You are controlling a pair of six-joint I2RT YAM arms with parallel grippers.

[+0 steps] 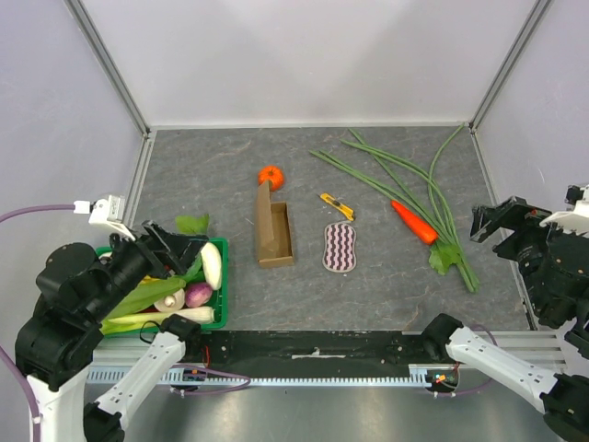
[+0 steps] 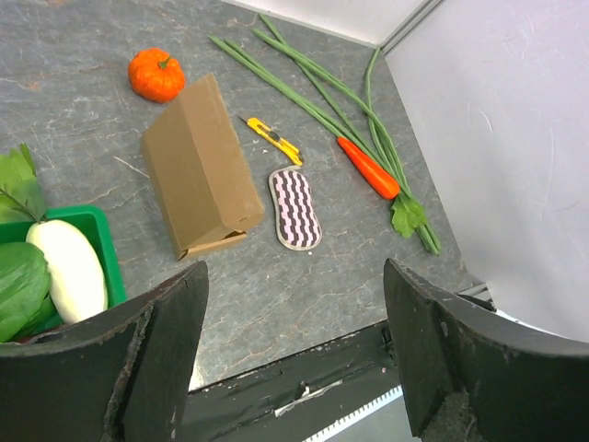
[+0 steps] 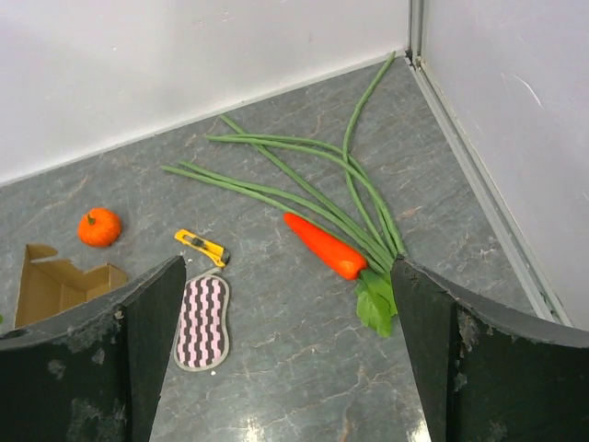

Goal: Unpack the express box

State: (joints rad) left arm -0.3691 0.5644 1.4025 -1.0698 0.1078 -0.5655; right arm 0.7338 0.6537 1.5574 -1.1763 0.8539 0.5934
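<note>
Centrally on the grey worktop [image 1: 202, 175] lies the brown express box [image 1: 274, 235], flap lid standing open, a small pumpkin behind it and a striped pad [image 1: 339, 247] beside it. The left claw [image 2: 294, 272] and the right claw [image 3: 287, 267] both gape wide, holding nothing.

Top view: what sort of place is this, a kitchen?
Probably a robot test booth, not a kitchen. Bare white walls close in a grey table, the left arm and right arm stand at its near edge, and the cardboard box and carrot lie spread out.
</note>
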